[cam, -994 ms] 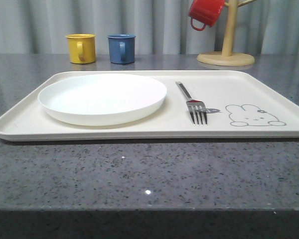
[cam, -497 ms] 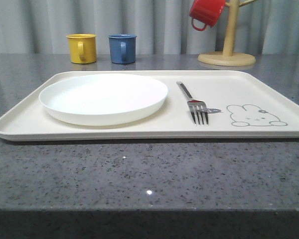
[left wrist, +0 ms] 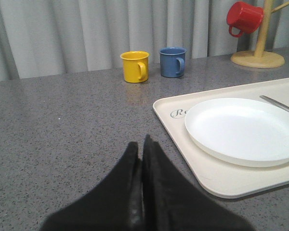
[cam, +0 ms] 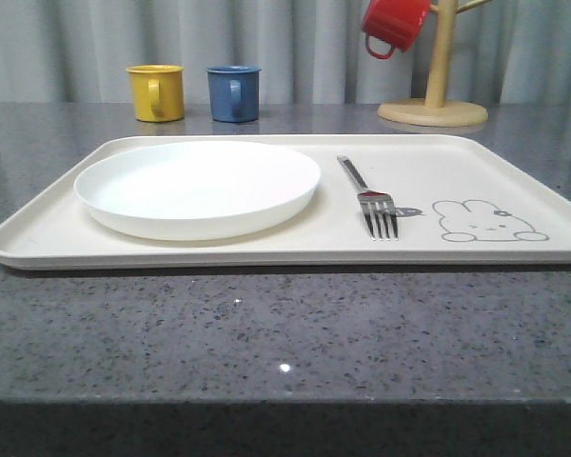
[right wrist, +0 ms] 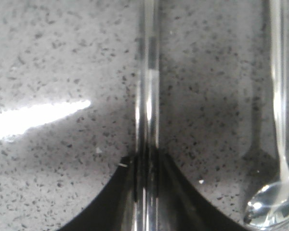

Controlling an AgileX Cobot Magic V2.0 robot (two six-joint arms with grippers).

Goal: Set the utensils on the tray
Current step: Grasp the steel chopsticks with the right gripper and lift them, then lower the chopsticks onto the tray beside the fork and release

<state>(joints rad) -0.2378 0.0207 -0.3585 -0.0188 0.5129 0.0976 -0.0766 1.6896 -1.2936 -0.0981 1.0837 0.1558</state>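
Jaws pinch the chopsticks (right wrist: 147,96) beside the spoon (right wrist: 278,120).

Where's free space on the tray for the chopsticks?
Bare strip between plate and fork. Also open: the tray to the right of the fork, above the rabbit drawing. The tray's left half is taken by the plate.

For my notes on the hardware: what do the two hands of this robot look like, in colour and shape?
Both hands look matte black. In the left wrist view, the left hand has two wide fingers that narrow to rounded tips, with a thin seam between them. In the right wrist view, the right hand shows two dark, curved fingers tapering toward the tips. No cables, markings or arm links can be seen.
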